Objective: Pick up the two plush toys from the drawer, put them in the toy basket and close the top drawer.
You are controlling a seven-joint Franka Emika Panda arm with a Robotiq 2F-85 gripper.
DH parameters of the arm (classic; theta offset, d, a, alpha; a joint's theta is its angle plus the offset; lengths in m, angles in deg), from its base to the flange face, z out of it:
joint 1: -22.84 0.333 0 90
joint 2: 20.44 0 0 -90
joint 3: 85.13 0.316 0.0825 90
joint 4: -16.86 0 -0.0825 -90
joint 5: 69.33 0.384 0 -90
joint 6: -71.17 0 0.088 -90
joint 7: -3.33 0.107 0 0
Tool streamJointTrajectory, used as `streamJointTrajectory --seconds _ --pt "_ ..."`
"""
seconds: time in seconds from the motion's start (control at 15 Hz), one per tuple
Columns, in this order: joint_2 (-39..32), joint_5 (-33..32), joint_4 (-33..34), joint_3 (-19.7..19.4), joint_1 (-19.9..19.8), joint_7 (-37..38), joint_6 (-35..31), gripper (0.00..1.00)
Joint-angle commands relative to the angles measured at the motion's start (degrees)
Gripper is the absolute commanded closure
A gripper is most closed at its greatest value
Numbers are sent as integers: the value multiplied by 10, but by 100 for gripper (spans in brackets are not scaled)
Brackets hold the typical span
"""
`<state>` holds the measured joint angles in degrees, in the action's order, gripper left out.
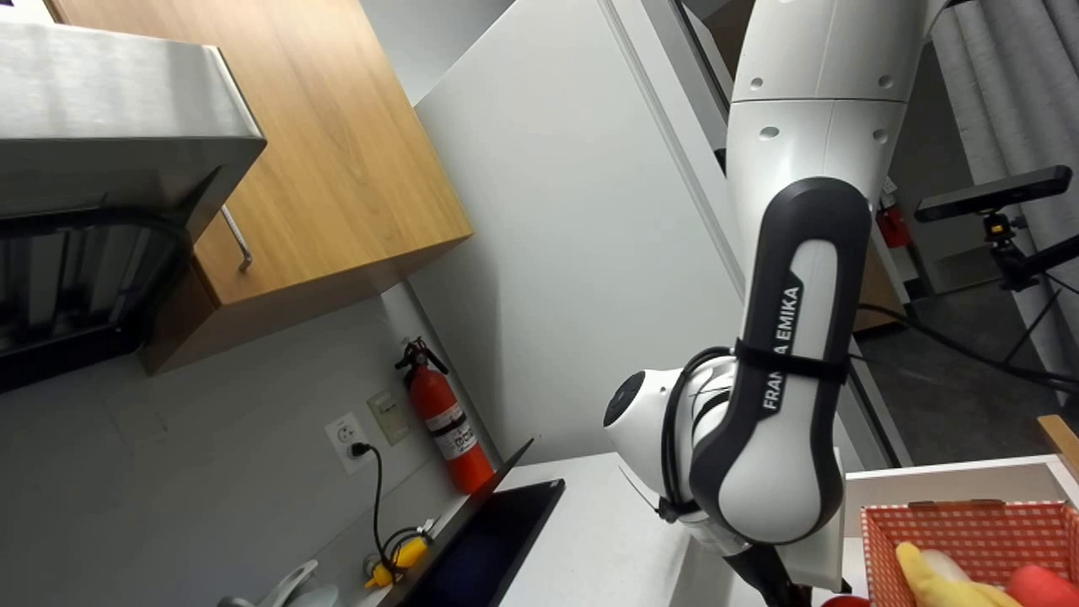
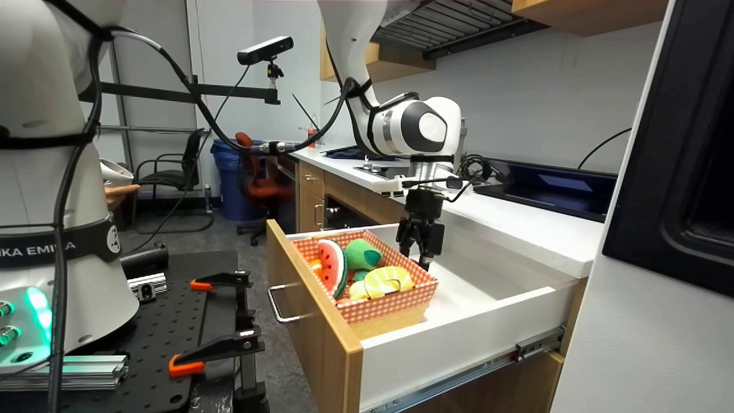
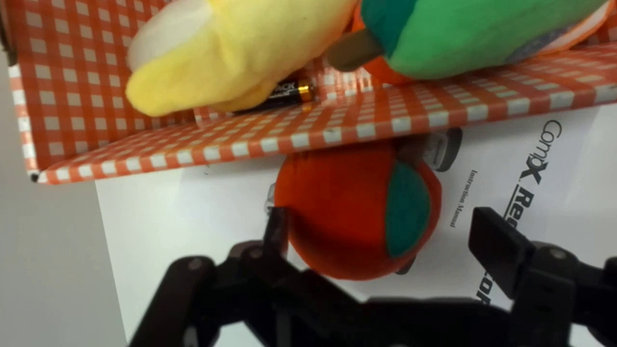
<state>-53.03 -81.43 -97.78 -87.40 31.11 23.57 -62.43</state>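
The top drawer (image 2: 459,338) is pulled out. Inside it stands the toy basket (image 2: 373,312), red-and-white checked. In the wrist view a round red-orange plush toy (image 3: 337,207) with a teal patch lies outside the basket, against its wall. My gripper (image 3: 385,236) reaches down over this toy and is open. Its left finger (image 3: 275,226) overlaps the toy's edge; whether it touches, I cannot tell. A gap separates the right finger (image 3: 496,246) from the toy. In the basket are a green plush toy (image 2: 361,254) and several others; which is the task's second toy is unclear.
The basket also holds a yellow banana toy (image 3: 231,53), a watermelon toy (image 2: 331,267) and a black battery (image 3: 287,94). A printed instruction manual (image 3: 482,159) lies on the drawer floor under the red toy. A white counter (image 2: 527,229) overhangs the drawer's back.
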Motion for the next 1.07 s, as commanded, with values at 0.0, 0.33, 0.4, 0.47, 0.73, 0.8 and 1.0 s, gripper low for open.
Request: streamJointTrajectory --seconds 0.0,0.33,0.4,0.47,0.73,0.8,1.0 --pt "-27 26 40 3 0 -10 19 20" --pt "-32 25 40 -6 -7 -20 10 61" --pt "-30 24 38 -9 -7 -20 9 67" --pt "-28 23 35 -11 -7 -19 8 75" --pt "-3 11 8 -18 3 -7 2 93" --pt "6 6 -2 -20 7 -2 -2 96" --pt "45 -14 -41 -28 20 15 -17 96"
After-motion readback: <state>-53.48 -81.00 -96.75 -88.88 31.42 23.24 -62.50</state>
